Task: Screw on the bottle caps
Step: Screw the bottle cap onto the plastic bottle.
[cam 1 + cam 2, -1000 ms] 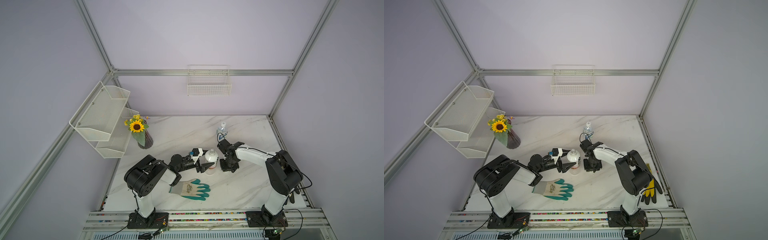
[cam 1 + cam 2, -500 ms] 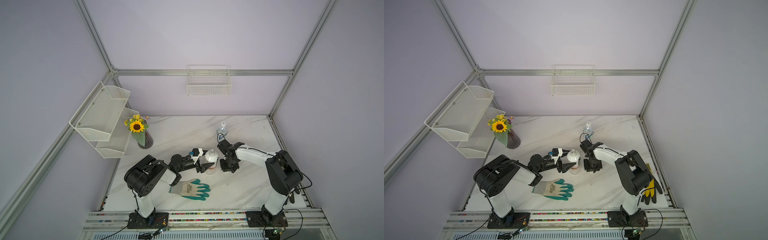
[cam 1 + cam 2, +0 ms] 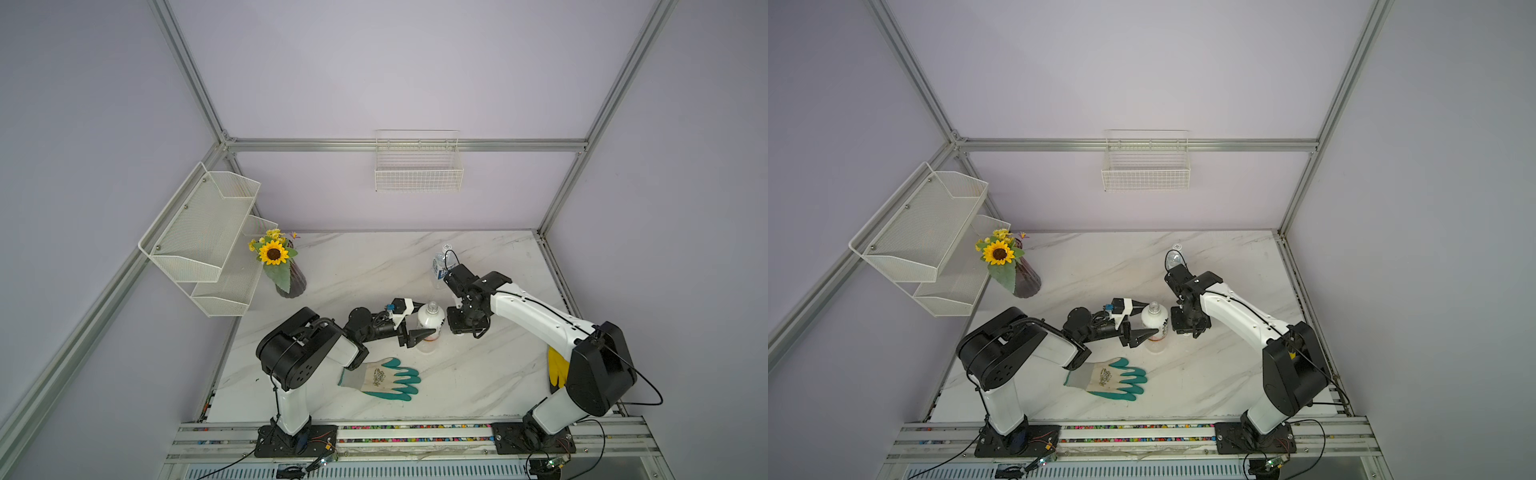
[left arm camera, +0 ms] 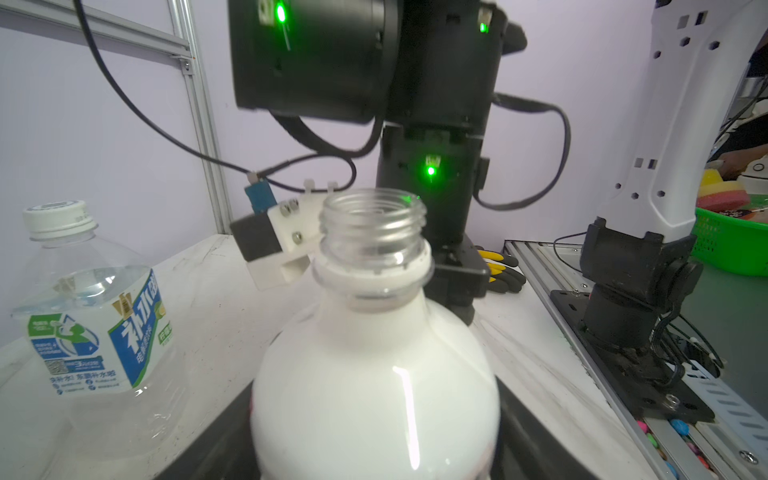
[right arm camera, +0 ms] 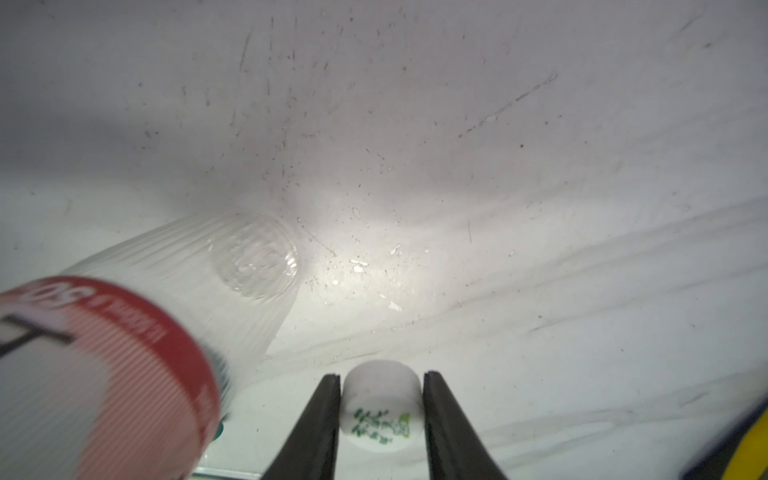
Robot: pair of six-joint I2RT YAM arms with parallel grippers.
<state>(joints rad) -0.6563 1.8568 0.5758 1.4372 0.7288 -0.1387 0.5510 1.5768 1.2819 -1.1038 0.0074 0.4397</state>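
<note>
— What lies nearest the front edge of the tabletop [image 3: 478, 382]?
— A knitted grey work glove [image 3: 382, 378] with teal rubbery fingers. It lies flat on the glossy, marble-veined white top, fingers toward the right edge. At the right edge is a yellow glove [image 3: 557, 365], only partly in sight.

— And the bottles?
— About mid-tabletop the white bottle [image 3: 431, 322] stands upright, long axis vertical, mouth up. It has a smooth, shiny white wrap over rounded shoulders, a black character and a finely striped red band. Below that is clear ribbed plastic down to a dimpled base. Its clear threaded neck [image 4: 374, 224] is bare.

— Is it held?
— Yes. The left claw [image 3: 1153, 318] reaches in level from the left side. Its black tapered fingers are closed against the bottle's body, one on each side.

— The cap?
— Just beside that bottle, toward the right edge, is a small round white cap [image 5: 380, 415]. It is smooth-sided, with green print on its flat top facing up. The right claw [image 5: 381, 376] points straight down, partly closed, its two black wedge fingers [image 5: 322, 419] pressing opposite sides of the cap. The cap hangs clear of the tabletop.

— Farther back?
— The clear bottle [image 3: 441, 266] is near the back edge, a little right of middle. It stands upright, with a blue-and-white label, and a second cap [image 4: 56, 218], white and ribbed, sits on its neck.

— Beyond that?
— A dark ribbed vase [image 3: 293, 282] with a sunflower stands near the back left corner.
</note>
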